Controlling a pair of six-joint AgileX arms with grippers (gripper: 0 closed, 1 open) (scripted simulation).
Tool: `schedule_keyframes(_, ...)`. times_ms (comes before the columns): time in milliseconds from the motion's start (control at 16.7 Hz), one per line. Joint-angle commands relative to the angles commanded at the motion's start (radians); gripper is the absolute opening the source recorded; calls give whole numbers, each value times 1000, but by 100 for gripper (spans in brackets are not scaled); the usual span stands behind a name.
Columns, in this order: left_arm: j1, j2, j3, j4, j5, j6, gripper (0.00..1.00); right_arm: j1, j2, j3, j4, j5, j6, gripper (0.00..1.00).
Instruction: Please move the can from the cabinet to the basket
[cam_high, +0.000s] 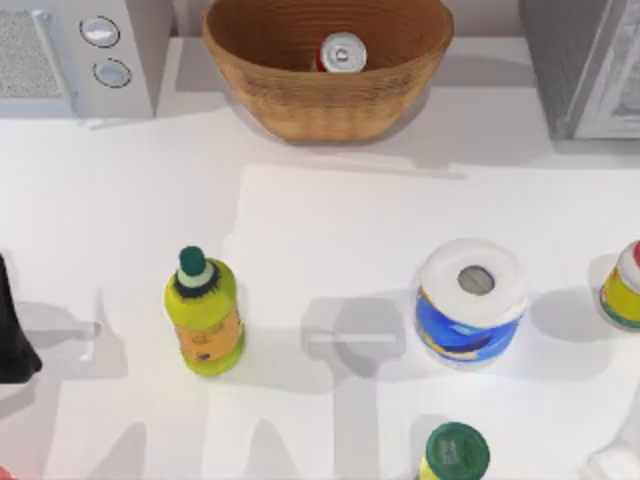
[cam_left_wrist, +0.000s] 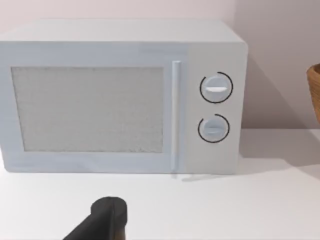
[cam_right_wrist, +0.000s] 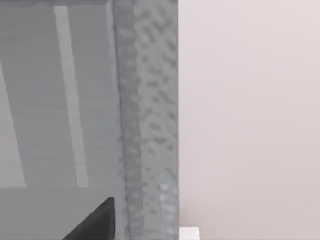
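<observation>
The can (cam_high: 342, 53) is standing upright inside the basket (cam_high: 300, 105), away from the cabinet (cam_high: 585, 60). It looks light, rigid and slick-sided, best pinched across its red middle. Whether either gripper is released or clenched, I cannot tell.

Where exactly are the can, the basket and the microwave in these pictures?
can (cam_high: 343, 53), top view, on its silver top.
basket (cam_high: 330, 105), top view, on its woven outer wall.
microwave (cam_left_wrist: 87, 107), left wrist view, on its door window.
</observation>
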Motion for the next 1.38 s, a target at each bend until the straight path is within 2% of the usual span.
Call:
schedule_keyframes(300,0,0,0,0,0,0,100,5,-72,373,-468,4,0,100)
schedule_keyframes(540,0,0,0,0,0,0,100,15,-124,581,-706,13,0,100)
schedule_keyframes(720,0,0,0,0,0,0,100,20,-142,647,-773,17,0,100)
schedule_keyframes(1080,0,0,0,0,0,0,100,26,-141,650,-772,26,0,100)
schedule_keyframes(1200,0,0,0,0,0,0,100,77,-141,650,-773,77,0,100)
schedule_keyframes(1380,0,0,0,0,0,0,100,217,-143,650,-777,217,-1,100)
